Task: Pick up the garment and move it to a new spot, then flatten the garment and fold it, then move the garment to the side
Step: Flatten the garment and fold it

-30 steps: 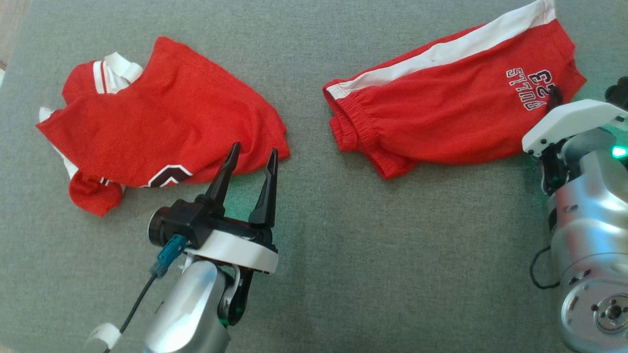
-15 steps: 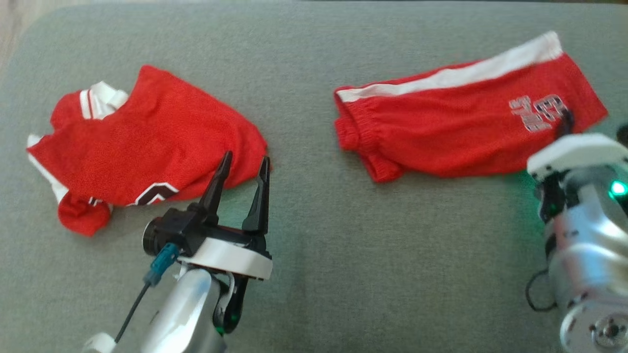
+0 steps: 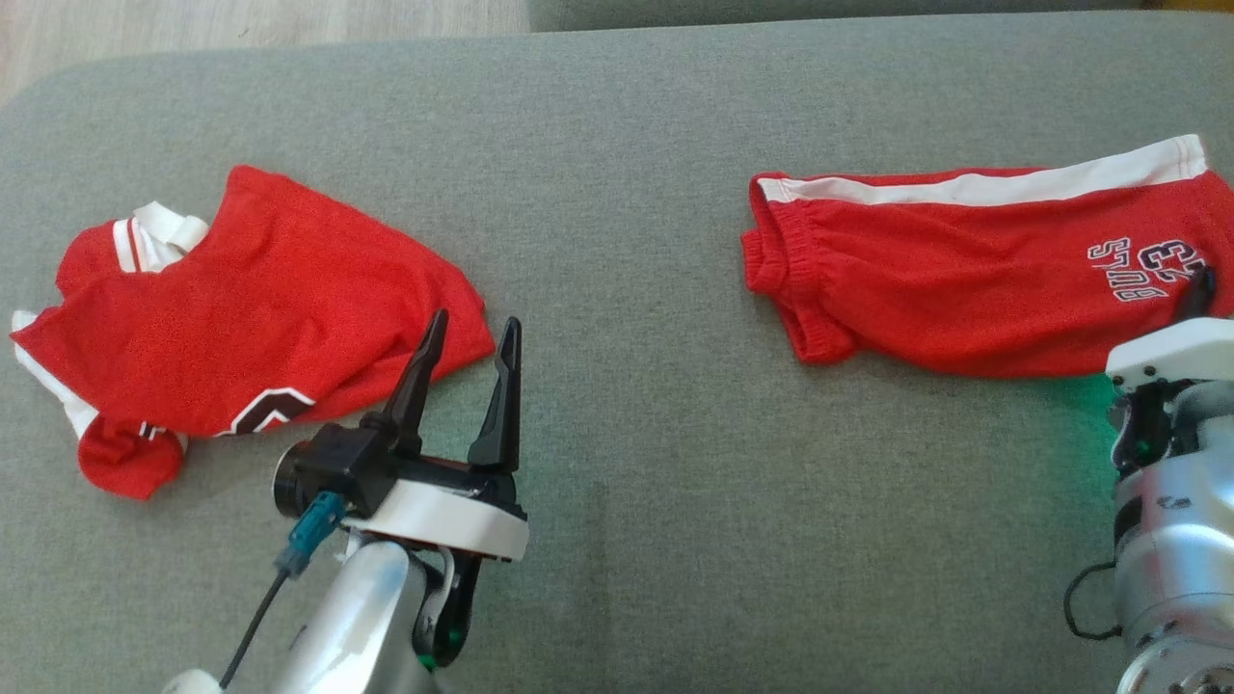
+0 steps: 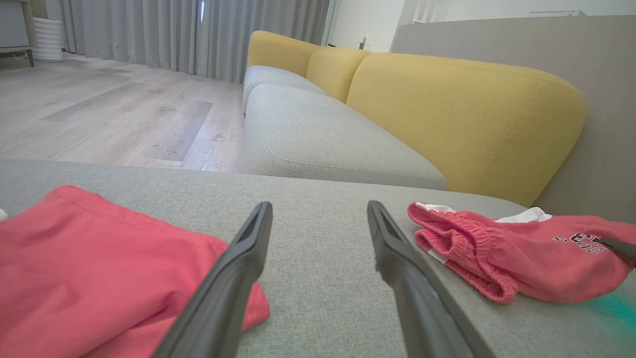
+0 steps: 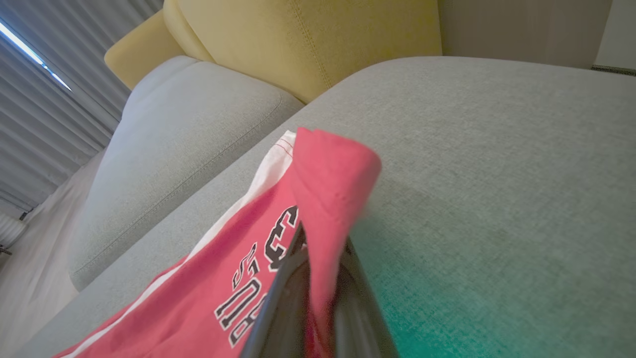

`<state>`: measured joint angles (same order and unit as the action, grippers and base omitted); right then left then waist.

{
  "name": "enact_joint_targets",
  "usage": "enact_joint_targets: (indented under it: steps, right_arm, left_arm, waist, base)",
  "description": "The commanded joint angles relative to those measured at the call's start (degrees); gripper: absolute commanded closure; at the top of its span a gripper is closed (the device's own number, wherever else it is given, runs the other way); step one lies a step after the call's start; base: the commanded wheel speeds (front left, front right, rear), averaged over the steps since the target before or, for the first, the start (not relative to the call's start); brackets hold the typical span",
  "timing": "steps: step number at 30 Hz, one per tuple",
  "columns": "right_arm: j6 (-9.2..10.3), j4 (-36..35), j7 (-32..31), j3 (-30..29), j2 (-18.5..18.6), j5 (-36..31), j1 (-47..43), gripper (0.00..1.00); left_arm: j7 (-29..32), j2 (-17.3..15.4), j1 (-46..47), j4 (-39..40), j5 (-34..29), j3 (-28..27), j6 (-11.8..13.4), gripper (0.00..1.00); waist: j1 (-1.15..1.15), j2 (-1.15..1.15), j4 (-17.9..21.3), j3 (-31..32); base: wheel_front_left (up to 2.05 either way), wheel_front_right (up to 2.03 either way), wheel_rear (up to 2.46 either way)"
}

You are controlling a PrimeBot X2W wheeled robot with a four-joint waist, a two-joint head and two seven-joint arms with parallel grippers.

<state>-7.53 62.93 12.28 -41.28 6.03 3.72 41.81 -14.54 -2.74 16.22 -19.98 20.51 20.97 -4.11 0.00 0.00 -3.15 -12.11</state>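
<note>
Red shorts [image 3: 964,289] lying at the right of the grey cushion [image 3: 656,501], right hand [image 3: 1198,289] pinched tight on their hem beside the print — left hand [image 3: 474,325] spread wide and empty, tips by the edge of a red jersey [image 3: 251,318].

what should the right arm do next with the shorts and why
Probably lift: the right gripper is shut on the shorts at the hem by the print, the rest lies on the grey cushion, and the left gripper stands open by the jersey.

Left end effector [image 3: 474,320] hovers, fingers [image 3: 417,371] spread wide; right end effector [image 3: 1197,292] is clamped on the garment [image 3: 964,289].
</note>
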Motion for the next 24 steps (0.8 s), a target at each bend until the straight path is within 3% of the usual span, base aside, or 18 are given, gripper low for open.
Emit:
enact_joint_targets:
  steps: [1,12,24]
  right_arm:
    - [0.04,-2.4,0.2,2.3,-0.2,1.0,0.9,1.00]
    - [0.04,-9.3,1.1,15.3,-2.6,8.9,-0.3,1.00]
    - [0.04,-18.3,-0.4,42.6,-3.1,25.5,-6.8,1.00]
  left_arm:
    - [-0.5,-0.1,1.0,1.8,-0.7,-1.9,-0.3,0.00]
    - [-0.5,-0.1,0.6,0.5,-0.5,-2.0,-0.1,0.00]
    - [-0.5,-0.2,-0.7,-0.9,-0.5,-2.1,0.2,0.00]
  waist:
    - [0.00,0.00,-0.1,0.1]
    - [0.00,0.00,-1.4,2.8]
    - [0.00,0.00,-4.8,6.0]
  base:
    - [0.00,0.00,0.00]
    - [0.00,0.00,0.00]
    - [0.00,0.00,0.00]
